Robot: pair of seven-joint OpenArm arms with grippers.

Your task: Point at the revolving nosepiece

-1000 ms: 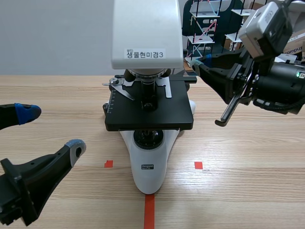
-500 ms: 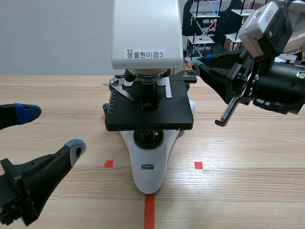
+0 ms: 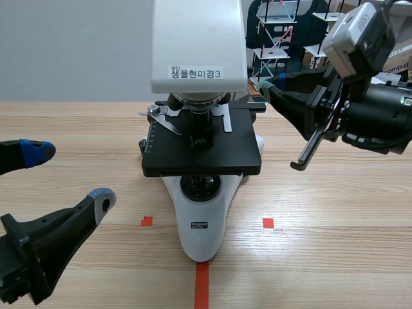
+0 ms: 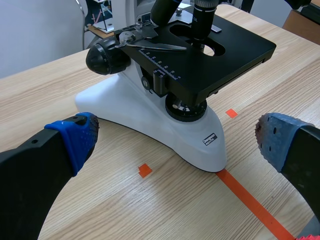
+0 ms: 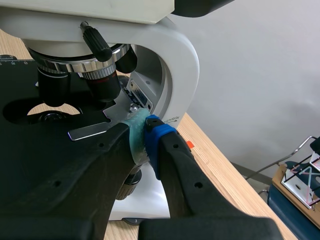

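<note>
A white microscope (image 3: 199, 58) with a black stage (image 3: 201, 145) stands mid-table. Its revolving nosepiece (image 5: 75, 62) with black objectives (image 5: 100, 82) shows under the head in the right wrist view. My right gripper (image 5: 145, 132) is shut, pads pressed together, its tip raised beside the stage's right rear corner and aimed toward the nosepiece without touching it; in the scene view the right gripper (image 3: 262, 85) sits right of the microscope. My left gripper (image 4: 175, 137) stands open and low near the table's front left, the microscope base (image 4: 165, 130) ahead of it.
Orange-red tape marks (image 3: 201, 283) lie before the microscope's foot. White wire racks (image 3: 277, 38) and boxes stand behind the table at the back right. A focus knob (image 4: 107, 57) sticks out on the microscope's side.
</note>
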